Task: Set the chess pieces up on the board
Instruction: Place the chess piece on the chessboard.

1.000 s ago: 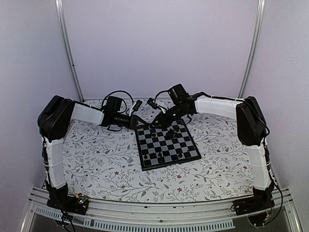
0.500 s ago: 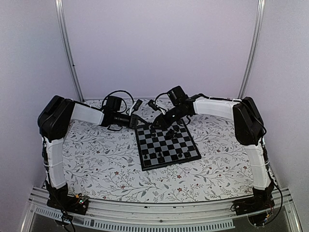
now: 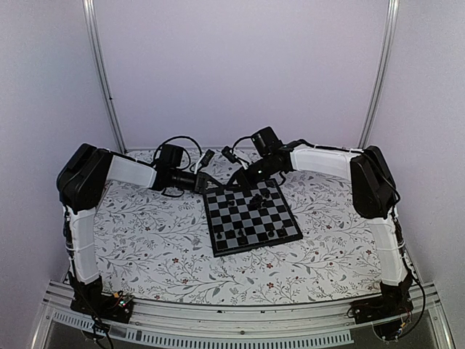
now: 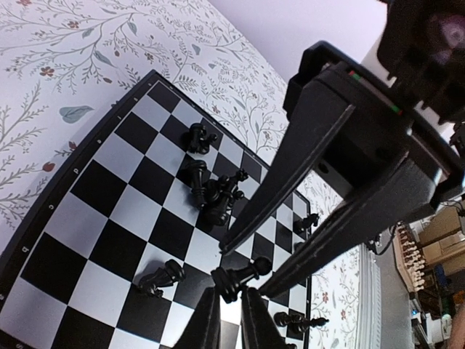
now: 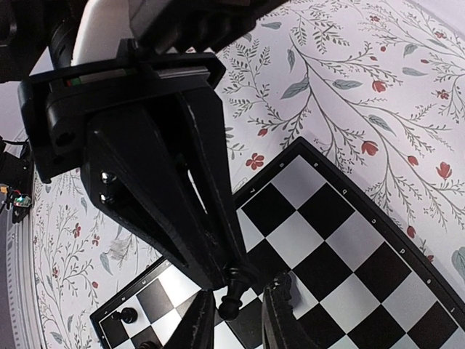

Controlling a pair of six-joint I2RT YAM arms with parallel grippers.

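The board (image 3: 227, 240) lies at the table's middle, also seen in the left wrist view (image 4: 109, 203) and the right wrist view (image 5: 341, 240). Both grippers meet over its far left corner. My left gripper (image 3: 205, 183) (image 4: 231, 294) is shut on the base of a black pawn (image 4: 241, 275) (image 5: 231, 299), held above the squares. My right gripper (image 3: 236, 180) (image 5: 236, 299) stands open, one finger on each side of the pawn's round head with small gaps. Other chess pieces sit on the board: a tumbled cluster (image 4: 214, 193), one lying alone (image 4: 161, 276), and several near the front (image 3: 242, 236) (image 3: 270, 234).
The board rests on a floral cloth (image 3: 160, 247) that covers the table. Cables (image 3: 178, 145) loop behind the left wrist at the back. Two metal uprights (image 3: 102, 73) (image 3: 378, 73) stand against the rear wall.
My right gripper's jaws have narrowed around the pawn's head, and that arm has edged left toward the left gripper. The left gripper has kept its hold and place.
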